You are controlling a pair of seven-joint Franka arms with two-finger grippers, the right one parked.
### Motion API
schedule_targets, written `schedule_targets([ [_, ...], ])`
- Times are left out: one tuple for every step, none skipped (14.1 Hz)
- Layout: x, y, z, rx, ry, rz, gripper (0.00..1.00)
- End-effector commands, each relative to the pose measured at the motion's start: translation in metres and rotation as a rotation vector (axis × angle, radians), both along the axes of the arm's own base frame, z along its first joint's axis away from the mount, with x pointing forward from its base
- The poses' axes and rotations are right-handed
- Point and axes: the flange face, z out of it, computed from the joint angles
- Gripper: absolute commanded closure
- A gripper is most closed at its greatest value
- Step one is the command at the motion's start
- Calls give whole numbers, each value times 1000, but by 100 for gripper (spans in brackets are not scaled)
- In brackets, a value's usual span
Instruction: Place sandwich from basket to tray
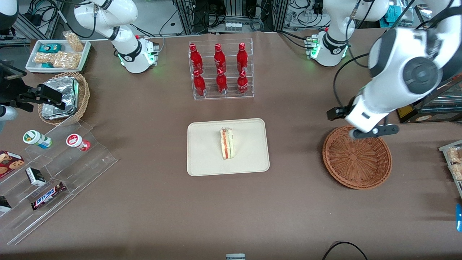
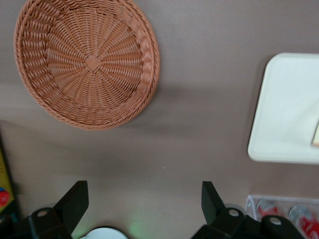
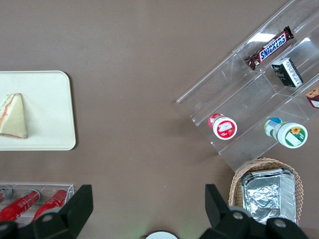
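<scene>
From the front camera you see the sandwich point(image 1: 227, 143) lying on its side near the middle of the cream tray point(image 1: 202, 159), its red and green filling stripes facing up. The tray sits at the centre of the brown tabletop point(image 1: 151, 216), nearer to the camera than the clear rack of red bottles point(image 1: 220, 68). Toward the working arm's end, the reddish wicker basket point(image 1: 375, 169) holds nothing, and your hand point(image 1: 373, 130) hangs above its rim on the edge farther from the camera; from here its fingers are mostly hidden under the arm. Toward the parked arm's end stand a tan basket of foil packets point(image 1: 61, 97), a white snack tray point(image 1: 57, 54) and a stepped clear display with a Snickers bar point(image 1: 47, 195).

In the left wrist view your hand point(image 2: 144, 204) is released, its two black fingers point(image 2: 75, 201) spread wide with only bare tabletop between them. The basket point(image 2: 87, 62) lies clear of the fingers, and a corner of the tray point(image 2: 284, 109) shows with a sliver of the sandwich point(image 2: 316, 134) at its edge.

In the right wrist view the sandwich point(image 3: 14, 117) rests flat on the tray point(image 3: 55, 104), well inside its rim.
</scene>
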Motion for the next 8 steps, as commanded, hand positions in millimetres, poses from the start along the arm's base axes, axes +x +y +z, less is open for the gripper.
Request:
schedule_targets([
  [-14,31,30,-27,1,-73,0],
  [-14,44,38,-33,7,-84,0],
  [-13,56,48,-40,5,-93,0],
  [-12,62,60,-48,-3,-113,0],
  [-10,71,67,-52,-10,-113,0],
  [-8,75,73,-53,-24,-121,0],
  [-6,77,78,-50,-38,-125,0],
  [-3,78,84,-49,-53,-124,0],
])
